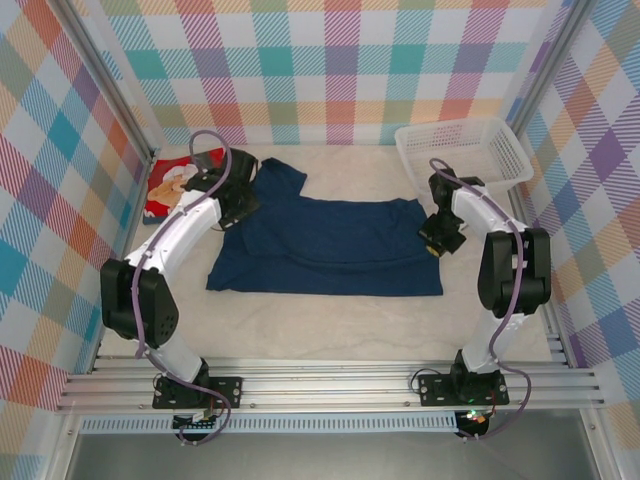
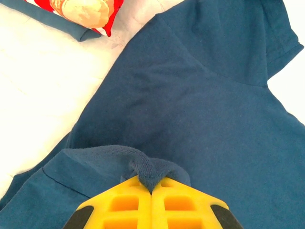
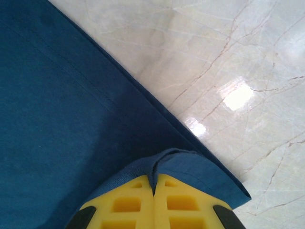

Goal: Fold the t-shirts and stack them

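A dark navy t-shirt (image 1: 330, 245) lies spread across the middle of the table, one sleeve reaching toward the back. At its left edge my left gripper (image 1: 232, 203) is shut on a pinched fold of the navy cloth (image 2: 150, 172). At the shirt's right edge my right gripper (image 1: 438, 238) is shut on a hem corner (image 3: 190, 167). The red t-shirt (image 1: 175, 185) with its picture lies folded at the back left, and its corner (image 2: 88, 12) shows in the left wrist view.
A white mesh basket (image 1: 462, 150) stands at the back right. Checked walls close in the table on three sides. Bare pale tabletop (image 1: 330, 325) runs in front of the navy shirt.
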Robot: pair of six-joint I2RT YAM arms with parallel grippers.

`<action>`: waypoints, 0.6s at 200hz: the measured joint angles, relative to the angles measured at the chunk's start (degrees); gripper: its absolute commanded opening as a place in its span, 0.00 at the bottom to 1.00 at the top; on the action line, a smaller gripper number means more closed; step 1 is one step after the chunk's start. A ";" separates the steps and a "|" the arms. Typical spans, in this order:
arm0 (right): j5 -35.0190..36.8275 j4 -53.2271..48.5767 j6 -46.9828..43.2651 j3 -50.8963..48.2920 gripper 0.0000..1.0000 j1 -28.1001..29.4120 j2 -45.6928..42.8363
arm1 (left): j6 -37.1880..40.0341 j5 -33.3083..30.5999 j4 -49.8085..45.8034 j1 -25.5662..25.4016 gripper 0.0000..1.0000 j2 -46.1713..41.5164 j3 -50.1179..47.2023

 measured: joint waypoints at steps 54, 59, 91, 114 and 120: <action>-0.70 1.49 -0.42 -0.04 0.48 0.00 -1.01 | 0.37 1.31 0.87 1.57 0.55 2.32 2.97; -0.74 1.70 -0.46 -0.31 0.47 0.00 -1.75 | 0.37 1.53 0.83 1.57 0.53 2.23 3.32; -1.31 3.43 -0.37 -5.62 0.35 0.00 -10.86 | -0.74 3.26 0.74 1.57 0.33 -0.52 2.01; -3.19 5.18 -0.52 -12.35 0.21 0.72 -15.78 | -3.02 6.36 -0.90 1.57 0.28 -3.98 -2.10; -3.93 5.86 -0.37 -14.12 0.18 0.94 -16.28 | -3.56 7.10 -1.38 1.57 0.26 -4.44 -3.13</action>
